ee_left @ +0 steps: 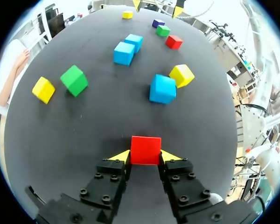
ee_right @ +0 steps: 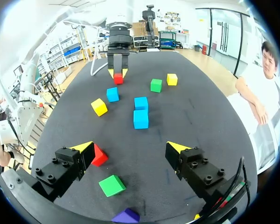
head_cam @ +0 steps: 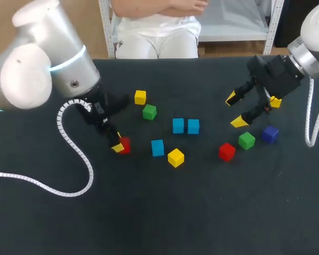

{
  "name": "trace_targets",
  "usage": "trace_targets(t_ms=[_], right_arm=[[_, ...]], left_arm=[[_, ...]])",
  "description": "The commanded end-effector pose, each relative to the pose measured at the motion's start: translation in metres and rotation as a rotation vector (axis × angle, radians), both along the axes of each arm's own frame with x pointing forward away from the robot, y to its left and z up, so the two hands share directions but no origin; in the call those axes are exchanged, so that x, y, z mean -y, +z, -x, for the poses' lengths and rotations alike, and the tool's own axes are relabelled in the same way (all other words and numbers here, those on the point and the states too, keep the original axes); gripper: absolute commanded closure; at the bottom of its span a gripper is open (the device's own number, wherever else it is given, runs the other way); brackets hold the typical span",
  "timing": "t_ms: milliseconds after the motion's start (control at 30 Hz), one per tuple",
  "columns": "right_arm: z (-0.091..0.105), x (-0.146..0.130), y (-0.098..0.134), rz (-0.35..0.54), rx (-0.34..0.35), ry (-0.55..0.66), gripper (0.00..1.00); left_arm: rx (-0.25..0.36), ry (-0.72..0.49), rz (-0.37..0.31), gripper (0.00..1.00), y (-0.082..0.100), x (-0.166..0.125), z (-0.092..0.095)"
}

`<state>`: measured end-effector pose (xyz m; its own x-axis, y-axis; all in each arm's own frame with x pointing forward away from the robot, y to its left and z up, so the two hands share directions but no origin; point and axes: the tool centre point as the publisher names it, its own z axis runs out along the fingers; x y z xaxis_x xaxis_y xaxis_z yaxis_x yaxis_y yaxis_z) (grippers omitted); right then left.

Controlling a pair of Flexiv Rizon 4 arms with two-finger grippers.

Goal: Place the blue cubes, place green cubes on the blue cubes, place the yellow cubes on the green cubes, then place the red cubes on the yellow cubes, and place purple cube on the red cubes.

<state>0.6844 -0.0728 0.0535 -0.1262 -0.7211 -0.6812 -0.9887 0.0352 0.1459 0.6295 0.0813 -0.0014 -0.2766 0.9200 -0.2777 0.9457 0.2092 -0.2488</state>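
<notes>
My left gripper (head_cam: 119, 144) is shut on a red cube (ee_left: 145, 150) low at the table's left-middle; whether it touches the cloth I cannot tell. Ahead of it lie a blue cube (head_cam: 157, 147) and a yellow cube (head_cam: 175, 157). Two blue cubes (head_cam: 178, 125) (head_cam: 193, 126) sit side by side in the middle. A green cube (head_cam: 149, 111) and a yellow cube (head_cam: 140, 96) lie farther back. My right gripper (head_cam: 235, 110) hangs open above the right side, holding nothing. Under it are a second red cube (ee_right: 99, 156), a green cube (ee_right: 112, 185) and the purple cube (head_cam: 270, 133).
Another yellow cube (head_cam: 276, 101) peeks out behind my right gripper's body. The dark table cloth (head_cam: 159, 212) is bare along the whole front. My left arm's white cable (head_cam: 69, 143) loops over the front left of the table.
</notes>
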Motion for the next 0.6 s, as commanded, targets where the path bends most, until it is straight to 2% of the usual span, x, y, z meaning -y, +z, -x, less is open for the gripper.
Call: trace_targets(t_ms=[33, 133, 200, 233, 267, 433, 500, 600], right_arm=[[0.001, 0.000, 0.000, -0.001, 0.003, -0.001, 0.00], [0.001, 0.000, 0.000, -0.001, 0.003, -0.001, 0.00], [0.001, 0.000, 0.000, -0.001, 0.003, -0.001, 0.00], [0.001, 0.000, 0.000, -0.001, 0.003, -0.001, 0.00], [0.001, 0.000, 0.000, -0.001, 0.003, -0.001, 0.00], [0.001, 0.000, 0.000, -0.001, 0.003, -0.001, 0.00], [0.001, 0.000, 0.000, -0.001, 0.003, -0.001, 0.00], [0.001, 0.000, 0.000, -0.001, 0.003, -0.001, 0.00]], left_arm=[[0.019, 0.027, -0.017, 0.95, 0.006, -0.009, 0.011], [0.020, 0.048, -0.027, 0.90, 0.008, -0.013, 0.016], [0.020, 0.061, -0.028, 0.49, 0.008, -0.015, 0.018], [0.020, 0.064, -0.029, 0.07, 0.008, -0.015, 0.019], [0.018, 0.067, -0.030, 0.00, 0.008, -0.014, 0.019], [0.018, 0.072, -0.028, 0.00, 0.011, -0.010, 0.023], [0.038, 0.082, -0.003, 0.00, 0.019, -0.006, 0.023], [0.074, 0.048, -0.003, 0.00, 0.034, 0.008, 0.018]])
